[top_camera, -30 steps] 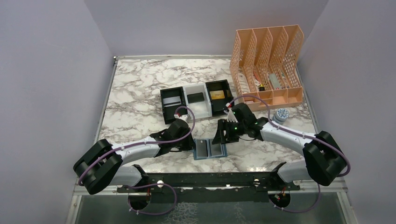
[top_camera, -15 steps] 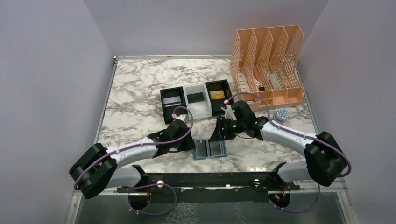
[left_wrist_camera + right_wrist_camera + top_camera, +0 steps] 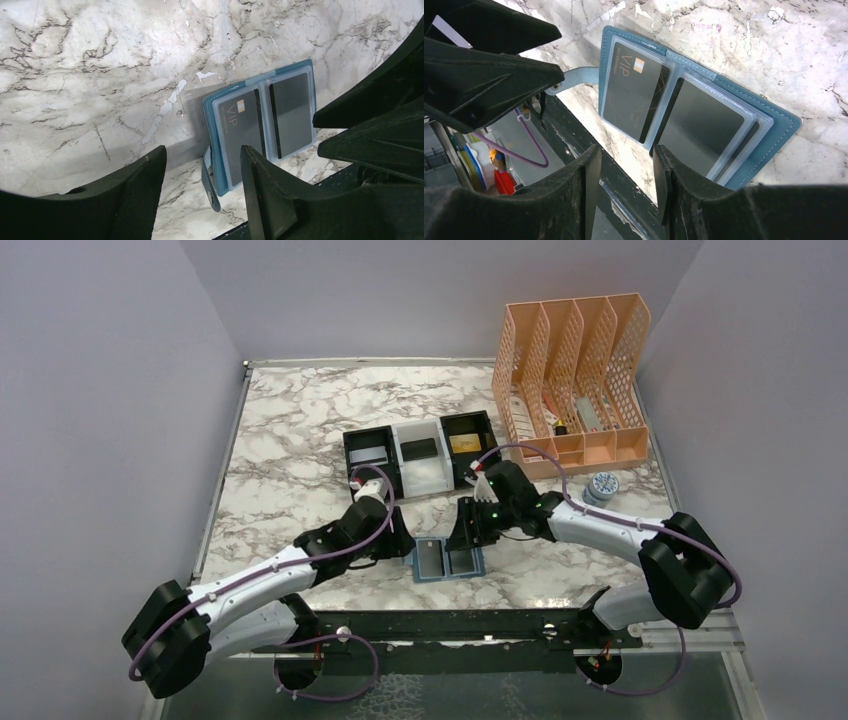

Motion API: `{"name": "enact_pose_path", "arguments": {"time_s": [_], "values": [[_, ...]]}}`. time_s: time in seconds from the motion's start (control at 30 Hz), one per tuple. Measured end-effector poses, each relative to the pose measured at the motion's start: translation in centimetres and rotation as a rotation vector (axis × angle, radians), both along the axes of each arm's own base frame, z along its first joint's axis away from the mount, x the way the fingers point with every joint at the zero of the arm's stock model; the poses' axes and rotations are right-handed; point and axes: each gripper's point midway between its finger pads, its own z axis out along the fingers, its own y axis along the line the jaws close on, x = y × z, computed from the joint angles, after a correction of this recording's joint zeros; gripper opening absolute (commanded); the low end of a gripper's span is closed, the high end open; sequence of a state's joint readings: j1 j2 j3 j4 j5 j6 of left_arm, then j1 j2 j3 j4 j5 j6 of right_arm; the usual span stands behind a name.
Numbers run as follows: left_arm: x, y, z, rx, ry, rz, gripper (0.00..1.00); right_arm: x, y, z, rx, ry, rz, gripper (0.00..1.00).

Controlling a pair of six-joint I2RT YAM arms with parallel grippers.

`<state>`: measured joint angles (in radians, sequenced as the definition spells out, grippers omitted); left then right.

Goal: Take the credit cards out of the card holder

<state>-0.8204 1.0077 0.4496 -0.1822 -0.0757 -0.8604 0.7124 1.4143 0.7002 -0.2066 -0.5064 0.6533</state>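
Observation:
The blue card holder (image 3: 448,577) lies open flat near the table's front edge. Its left panel holds a dark credit card (image 3: 240,131) marked VIP, and its right panel holds a plain grey card (image 3: 292,111). My left gripper (image 3: 200,172) is open just off the holder's left edge, with only the holder's loose strap (image 3: 210,186) lying between its fingers. In the right wrist view my right gripper (image 3: 626,167) hovers open over the holder's near side (image 3: 781,127), between the VIP card (image 3: 631,92) and the grey one (image 3: 699,125), with nothing gripped.
Behind the holder stands a black-and-white three-compartment tray (image 3: 434,480) with a silvery card (image 3: 370,455), a black card (image 3: 418,449) and a gold card (image 3: 463,443). A peach file organiser (image 3: 575,380) and a small round tin (image 3: 603,485) are at the back right. A black rail (image 3: 450,625) borders the front.
My left gripper has opened and risen a little, staying beside the holder's left side. The right gripper has shifted slightly left and its jaws have narrowed.

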Motion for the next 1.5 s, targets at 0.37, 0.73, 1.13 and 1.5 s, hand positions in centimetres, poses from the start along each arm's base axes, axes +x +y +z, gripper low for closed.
{"name": "enact_pose_path", "arguments": {"time_s": [0.37,0.73,1.13,1.5], "values": [[-0.9,1.2,1.6,-0.049,-0.034,0.027,0.9,0.8,-0.3,1.0,0.01,-0.07,-0.047,0.44],[-2.4,2.4,3.2,-0.088,-0.054,0.019,0.92,0.5,-0.4,1.5,0.062,-0.084,-0.068,0.44],[-3.7,3.0,3.4,-0.141,-0.046,0.017,0.9,-1.1,-0.4,0.8,0.092,-0.016,-0.047,0.44],[-3.8,3.1,3.2,-0.139,-0.036,0.02,0.86,-1.7,-0.5,0.6,0.088,0.006,-0.031,0.43]]}}
